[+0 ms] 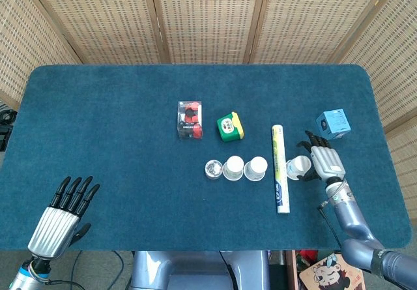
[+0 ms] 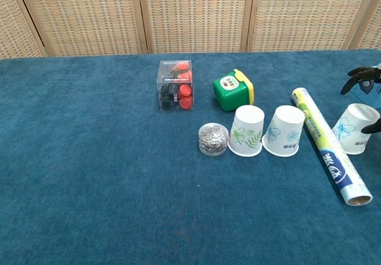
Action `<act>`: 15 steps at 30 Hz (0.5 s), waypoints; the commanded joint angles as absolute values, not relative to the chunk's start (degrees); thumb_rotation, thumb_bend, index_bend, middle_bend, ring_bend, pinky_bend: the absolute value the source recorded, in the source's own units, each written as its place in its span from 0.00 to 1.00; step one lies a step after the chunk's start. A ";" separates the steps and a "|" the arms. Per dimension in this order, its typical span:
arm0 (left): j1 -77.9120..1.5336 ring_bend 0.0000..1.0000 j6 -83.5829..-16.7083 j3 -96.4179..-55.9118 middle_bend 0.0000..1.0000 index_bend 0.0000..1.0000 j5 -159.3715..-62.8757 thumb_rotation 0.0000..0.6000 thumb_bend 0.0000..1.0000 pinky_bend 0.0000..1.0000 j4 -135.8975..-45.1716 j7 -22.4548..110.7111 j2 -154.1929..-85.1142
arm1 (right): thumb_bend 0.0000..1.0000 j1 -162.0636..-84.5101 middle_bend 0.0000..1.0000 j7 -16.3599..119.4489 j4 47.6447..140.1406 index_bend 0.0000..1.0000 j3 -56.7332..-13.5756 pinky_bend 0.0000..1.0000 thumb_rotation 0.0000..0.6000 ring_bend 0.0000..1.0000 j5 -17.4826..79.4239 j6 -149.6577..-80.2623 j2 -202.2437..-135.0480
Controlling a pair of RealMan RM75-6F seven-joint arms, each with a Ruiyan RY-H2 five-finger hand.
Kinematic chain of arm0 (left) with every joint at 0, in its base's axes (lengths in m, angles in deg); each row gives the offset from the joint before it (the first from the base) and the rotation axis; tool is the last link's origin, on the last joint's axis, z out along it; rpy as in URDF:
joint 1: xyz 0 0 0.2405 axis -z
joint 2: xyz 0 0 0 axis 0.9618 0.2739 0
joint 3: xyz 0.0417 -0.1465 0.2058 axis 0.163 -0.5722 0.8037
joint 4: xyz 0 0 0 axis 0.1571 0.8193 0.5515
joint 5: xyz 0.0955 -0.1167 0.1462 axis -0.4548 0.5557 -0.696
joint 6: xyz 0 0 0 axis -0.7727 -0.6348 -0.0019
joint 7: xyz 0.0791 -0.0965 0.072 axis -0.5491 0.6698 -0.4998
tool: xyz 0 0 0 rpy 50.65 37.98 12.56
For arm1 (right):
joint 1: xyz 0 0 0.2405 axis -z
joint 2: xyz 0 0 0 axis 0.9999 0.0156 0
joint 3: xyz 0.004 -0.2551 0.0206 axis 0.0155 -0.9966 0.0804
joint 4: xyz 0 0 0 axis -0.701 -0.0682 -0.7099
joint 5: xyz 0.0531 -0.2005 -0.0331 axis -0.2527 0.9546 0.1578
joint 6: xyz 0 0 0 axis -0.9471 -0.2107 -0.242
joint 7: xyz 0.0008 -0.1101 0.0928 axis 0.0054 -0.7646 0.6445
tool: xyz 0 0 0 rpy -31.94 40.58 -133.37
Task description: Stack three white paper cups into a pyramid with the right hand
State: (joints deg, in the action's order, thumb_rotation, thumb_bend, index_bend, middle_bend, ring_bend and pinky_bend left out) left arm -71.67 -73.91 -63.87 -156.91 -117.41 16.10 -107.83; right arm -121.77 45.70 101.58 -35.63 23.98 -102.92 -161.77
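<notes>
The left hand (image 1: pixel 57 219) had a ribbed silver back and black fingers. The right hand (image 1: pixel 324 161) matched it, on a smooth silver-grey forearm (image 1: pixel 348 217) trailing a thin black cable (image 1: pixel 324 207).

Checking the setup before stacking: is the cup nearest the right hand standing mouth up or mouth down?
Mouth down. The cup widens toward the table, closed base on top, beside the right hand.

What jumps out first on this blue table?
Three upside-down white paper cups: two side by side mid-table, a third alone beyond a long foil roll. The robot's right hand sits right beside that lone cup, fingers spread. A clear box of red caps and a green box stand behind.
</notes>
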 commanded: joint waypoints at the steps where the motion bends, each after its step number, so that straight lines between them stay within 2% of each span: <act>1: -71.69 0.00 -73.90 -63.84 0.00 0.00 -156.96 1.00 0.21 0.00 -117.43 16.03 -107.87 | 0.13 -122.02 0.00 45.99 99.86 0.28 -35.40 0.00 1.00 0.00 23.92 -102.47 -162.86; 7: -71.67 0.00 -73.87 -63.84 0.00 0.00 -157.05 1.00 0.21 0.00 -117.37 15.97 -107.95 | 0.13 -122.15 0.00 46.45 97.62 0.33 -35.05 0.00 1.00 0.00 23.73 -102.00 -164.28; 15: -71.67 0.00 -73.81 -63.82 0.00 0.00 -156.98 1.00 0.21 0.00 -117.30 16.03 -108.00 | 0.13 -121.63 0.00 46.42 97.16 0.45 -34.88 0.00 1.00 0.00 24.66 -103.11 -165.04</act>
State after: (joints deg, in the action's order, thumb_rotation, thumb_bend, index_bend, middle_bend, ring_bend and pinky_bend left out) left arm -71.67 -73.81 -63.82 -156.98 -117.30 16.03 -108.00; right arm -121.66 46.47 97.12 -34.91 24.68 -103.08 -165.03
